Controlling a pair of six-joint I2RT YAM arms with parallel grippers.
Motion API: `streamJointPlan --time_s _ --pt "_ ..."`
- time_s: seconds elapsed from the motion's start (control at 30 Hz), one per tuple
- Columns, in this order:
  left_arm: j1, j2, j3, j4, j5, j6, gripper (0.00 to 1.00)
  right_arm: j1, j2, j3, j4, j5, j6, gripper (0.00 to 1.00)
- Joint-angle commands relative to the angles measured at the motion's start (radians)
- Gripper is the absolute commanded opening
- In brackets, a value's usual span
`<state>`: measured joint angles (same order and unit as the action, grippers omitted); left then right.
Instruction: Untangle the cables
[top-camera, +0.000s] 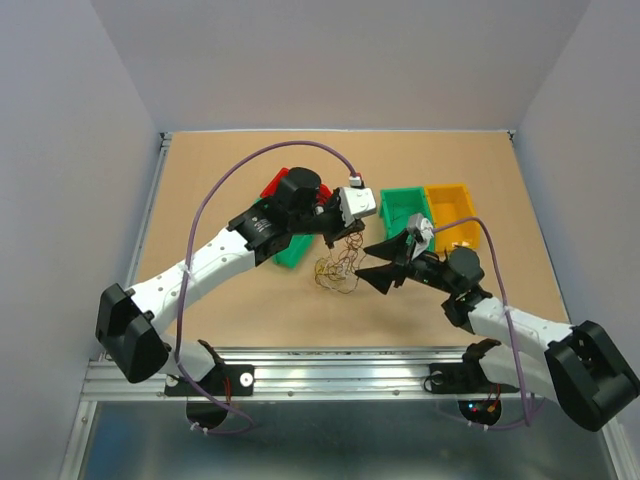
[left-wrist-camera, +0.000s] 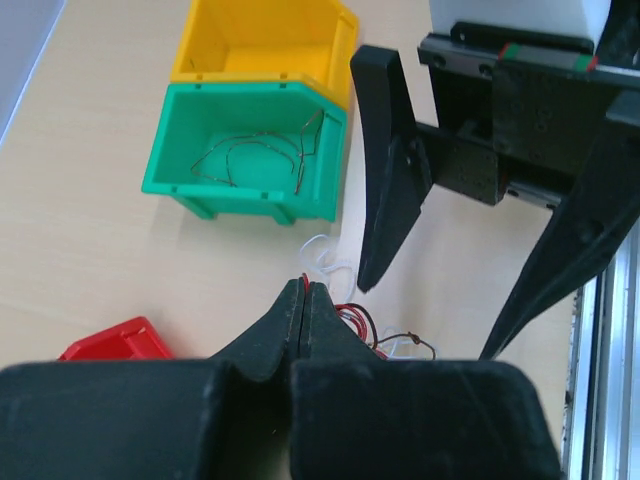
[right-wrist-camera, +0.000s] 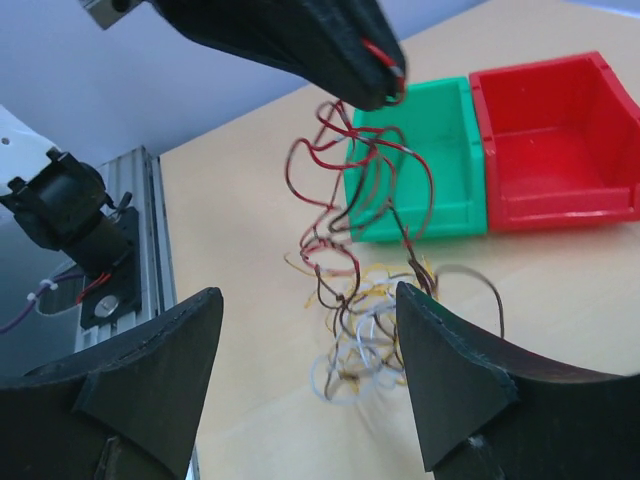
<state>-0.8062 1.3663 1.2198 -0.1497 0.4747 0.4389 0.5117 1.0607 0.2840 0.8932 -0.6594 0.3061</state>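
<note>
Tan tabletop (top-camera: 220, 180), frame centre: cables (right-wrist-camera: 355, 300), a loopy tangle hanging from left gripper (right-wrist-camera: 385, 85), which pinches a red strand to lift it free. Right gripper (right-wrist-camera: 305, 300) spread below, probably awaiting another wire.

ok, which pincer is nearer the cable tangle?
Left. The left pincer is shut on the cables, holding a red strand from above; the right pincer is open just beside them.

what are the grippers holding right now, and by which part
The left gripper pinches a thin red wire at its topmost stretch; the right gripper is open, holding nothing.
</note>
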Motion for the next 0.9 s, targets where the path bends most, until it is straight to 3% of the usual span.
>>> streamJointPlan --time_s 0.0,0.23,0.4,0.53,0.57,0.67,0.77,0.87 --pt "-0.008 -0.003 0.076 0.025 0.065 -0.043 0.00 0.054 0.033 -0.011 0.185 0.118 -0.045 0.73" --pt "-0.010 0.001 0.168 -0.030 0.119 -0.071 0.00 0.128 0.235 0.059 0.276 0.250 -0.077 0.71" --pt "-0.010 -0.042 0.280 -0.100 0.130 -0.077 0.00 0.163 0.393 0.107 0.338 0.323 -0.102 0.60" --pt "-0.010 -0.107 0.313 -0.100 0.084 -0.080 0.00 0.168 0.415 0.119 0.345 0.328 -0.101 0.29" --pt "-0.010 -0.133 0.301 -0.085 0.059 -0.080 0.00 0.171 0.409 0.115 0.348 0.327 -0.098 0.16" --pt "-0.010 -0.180 0.271 -0.053 -0.014 -0.092 0.00 0.169 0.360 0.081 0.348 0.334 -0.105 0.01" --pt "-0.010 -0.216 0.257 -0.002 -0.106 -0.111 0.00 0.169 0.314 0.054 0.346 0.343 -0.120 0.01" --pt "-0.008 -0.286 0.247 0.082 -0.292 -0.117 0.00 0.169 0.289 0.027 0.340 0.388 -0.125 0.01"
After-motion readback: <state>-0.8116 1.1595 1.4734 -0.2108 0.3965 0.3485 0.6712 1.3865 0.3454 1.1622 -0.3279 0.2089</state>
